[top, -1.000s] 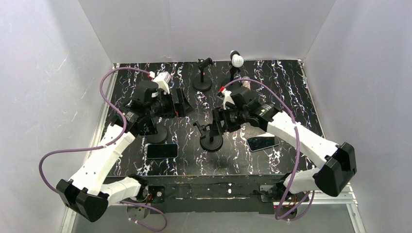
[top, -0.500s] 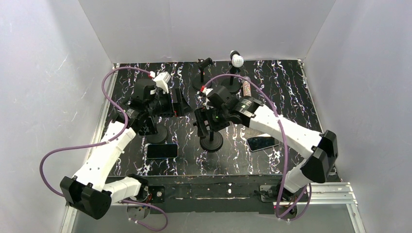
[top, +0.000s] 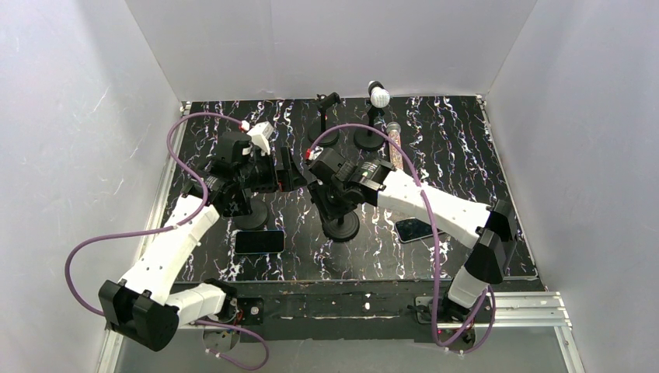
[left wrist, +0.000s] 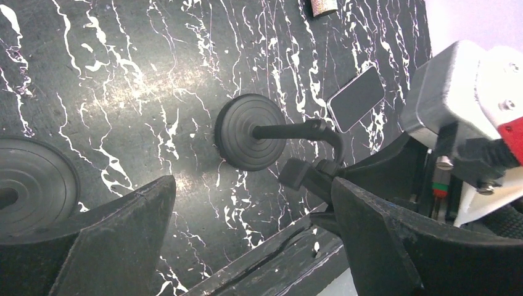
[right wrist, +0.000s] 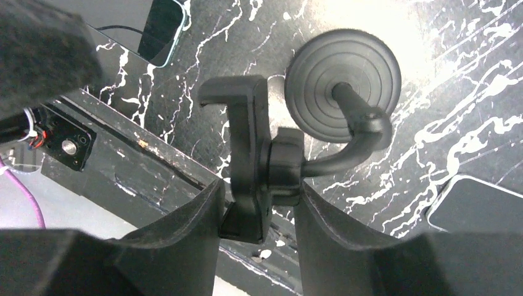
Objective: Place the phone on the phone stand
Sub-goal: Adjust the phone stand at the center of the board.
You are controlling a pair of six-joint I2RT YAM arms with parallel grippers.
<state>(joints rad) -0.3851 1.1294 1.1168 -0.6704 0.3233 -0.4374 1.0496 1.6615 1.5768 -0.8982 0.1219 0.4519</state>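
The black phone stand (top: 340, 225) stands mid-table on a round base (right wrist: 343, 92), with its curved neck and clamp head (right wrist: 247, 123) tilted toward the near edge. My right gripper (top: 323, 196) is closing on that head, its fingers (right wrist: 185, 228) on either side of it in the right wrist view (right wrist: 259, 188). One dark phone (top: 259, 241) lies flat at the front left and shows in the right wrist view (right wrist: 157, 28). A second phone (top: 417, 228) lies to the stand's right. My left gripper (top: 289, 166) is open and empty, hovering left of the stand (left wrist: 250, 131).
A second round stand base (top: 250, 214) sits under my left arm. Two more stands (top: 323, 134) stand at the back, one topped by a white ball (top: 378, 95). A small tube (top: 394, 145) lies beside them. The table's front rail (right wrist: 154, 166) is close below the clamp head.
My right arm has swung left and its gripper has come onto the stand's clamp head and is closing on it. The left arm has hardly moved.
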